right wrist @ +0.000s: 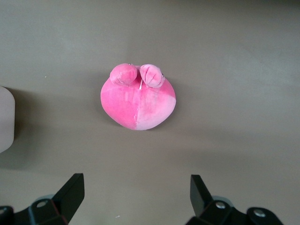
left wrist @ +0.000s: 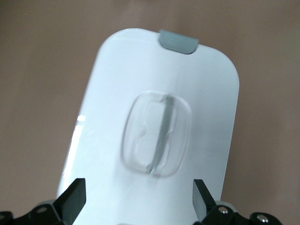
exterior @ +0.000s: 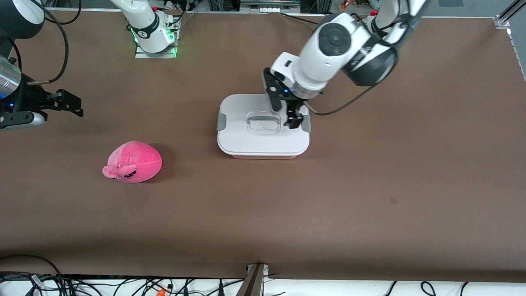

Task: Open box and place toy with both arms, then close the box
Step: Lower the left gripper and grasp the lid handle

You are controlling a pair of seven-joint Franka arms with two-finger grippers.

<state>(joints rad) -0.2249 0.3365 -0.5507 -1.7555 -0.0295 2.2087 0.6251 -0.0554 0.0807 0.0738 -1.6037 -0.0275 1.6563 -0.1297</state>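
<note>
My left gripper (exterior: 289,116) hangs well above the box (exterior: 263,127) at the middle of the frame, toward the grey clip (exterior: 305,122) at the left arm's end of the lid (exterior: 242,131); its fingers (left wrist: 75,199) stand wide, with nothing between them; they do not touch the lid. My right gripper (exterior: 70,102) waits at the left edge of the frame, over bare table (exterior: 370,197), spread wide and holding nothing.

The box is shut; the white lid sits flat with a second clip (exterior: 221,122) at the other end and a clear recessed handle (exterior: 263,122) in the centre; the lid hides whatever is inside, so I cannot say what it holds. I judge it stiff, smooth plastic, light and likely slippery; the clips look like the places to press or pull first, and after that the handle bar seems the surest place to grasp the lid, since its flat face gives my fingers nothing to catch.

The toy (exterior: 133,161) lies on the table at the lower left of the middle, well apart from the box and nearer the front camera than it; my right wrist view looks down on it. It looks soft and light; it should squash under a pinch, so I would close across the rounded body instead of the small snout (exterior: 113,172).
</note>
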